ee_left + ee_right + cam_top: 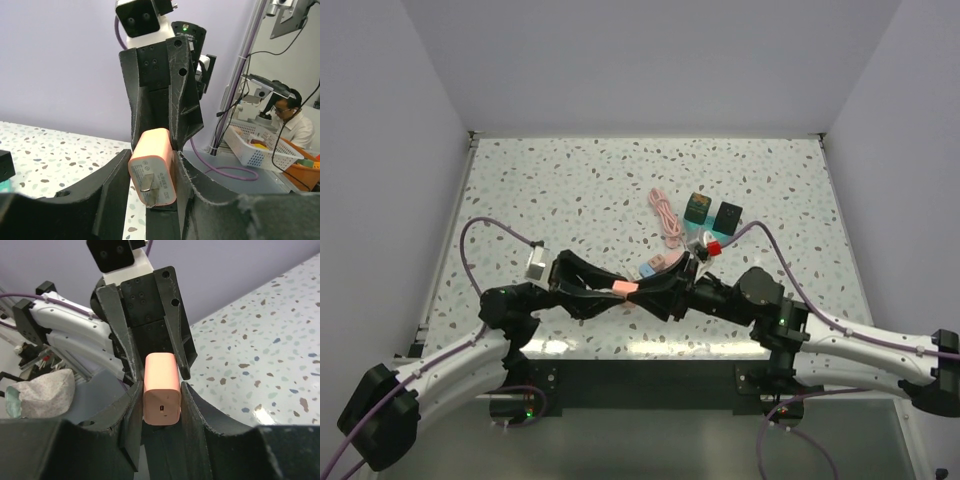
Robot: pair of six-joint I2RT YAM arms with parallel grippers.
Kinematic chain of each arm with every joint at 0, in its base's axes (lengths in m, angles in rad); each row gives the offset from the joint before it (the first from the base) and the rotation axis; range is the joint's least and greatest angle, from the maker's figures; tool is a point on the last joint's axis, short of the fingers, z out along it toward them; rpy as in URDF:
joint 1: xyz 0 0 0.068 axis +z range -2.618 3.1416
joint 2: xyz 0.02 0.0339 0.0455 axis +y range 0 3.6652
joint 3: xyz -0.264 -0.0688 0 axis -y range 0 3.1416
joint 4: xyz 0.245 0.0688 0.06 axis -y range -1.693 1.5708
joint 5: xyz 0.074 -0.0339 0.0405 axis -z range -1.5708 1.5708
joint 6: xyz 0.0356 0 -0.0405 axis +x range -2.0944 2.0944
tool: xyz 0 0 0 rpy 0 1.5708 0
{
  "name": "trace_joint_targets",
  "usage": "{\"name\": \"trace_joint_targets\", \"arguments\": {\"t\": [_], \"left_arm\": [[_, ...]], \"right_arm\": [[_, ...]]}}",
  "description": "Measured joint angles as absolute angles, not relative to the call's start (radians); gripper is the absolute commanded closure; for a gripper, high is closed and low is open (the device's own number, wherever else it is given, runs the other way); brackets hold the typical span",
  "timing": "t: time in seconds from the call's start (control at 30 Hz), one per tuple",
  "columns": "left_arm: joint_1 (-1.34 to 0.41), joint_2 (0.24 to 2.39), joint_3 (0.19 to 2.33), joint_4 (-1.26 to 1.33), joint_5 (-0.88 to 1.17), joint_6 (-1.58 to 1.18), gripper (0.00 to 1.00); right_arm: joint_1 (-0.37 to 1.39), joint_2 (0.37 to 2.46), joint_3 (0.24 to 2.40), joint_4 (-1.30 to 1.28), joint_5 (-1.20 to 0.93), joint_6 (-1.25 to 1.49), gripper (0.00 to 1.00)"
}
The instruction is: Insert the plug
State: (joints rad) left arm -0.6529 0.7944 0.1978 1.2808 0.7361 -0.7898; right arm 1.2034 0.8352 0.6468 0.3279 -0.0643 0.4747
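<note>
Black fingers of the left pincer are opening around a pink-orange block with two metal prongs. The right pincer is clamped on the same block from the opposite end. The two meet above the middle of the worktop's near edge.

The plug, as far as the overhead view lets me judge, is the pink-orange block. It sits between the right arm's fingers and is gripped.

The main hazard is the handover. If either arm pulls away before the left pincer is clear, the block could twist between the pads, slip and drop near that edge, or the prongs could bend.

A second risk is the right arm's wrist. Swinging toward the far edge, it could shove the plug into the pink cable or the two dark cubes close by, spoiling a clean insertion.
</note>
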Motion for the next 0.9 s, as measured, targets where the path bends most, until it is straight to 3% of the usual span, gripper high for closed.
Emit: {"name": "trace_joint_targets", "arguments": {"t": [0.03,0.13,0.17,0.5,0.9], "left_arm": [[-0.653,0.794,0.203,1.254,0.731,-0.781,0.47],[-0.656,0.796,0.215,1.169,0.699,-0.738,0.15],[-0.656,0.8,0.219,1.141,0.687,-0.724,0.09],[-0.656,0.983,0.264,0.915,0.521,-0.548,0.09],[-0.781,1.426,0.661,0.543,0.204,-0.213,0.14]], "right_arm": [[1.204,0.825,0.647,0.31,-0.049,0.466,1.0],[1.205,0.773,0.647,0.222,0.01,0.436,1.0],[1.204,0.747,0.647,0.189,0.034,0.424,1.0],[1.204,0.461,0.669,-0.08,0.305,0.337,1.0],[1.203,0.378,0.669,-0.27,0.447,0.321,1.0]]}}
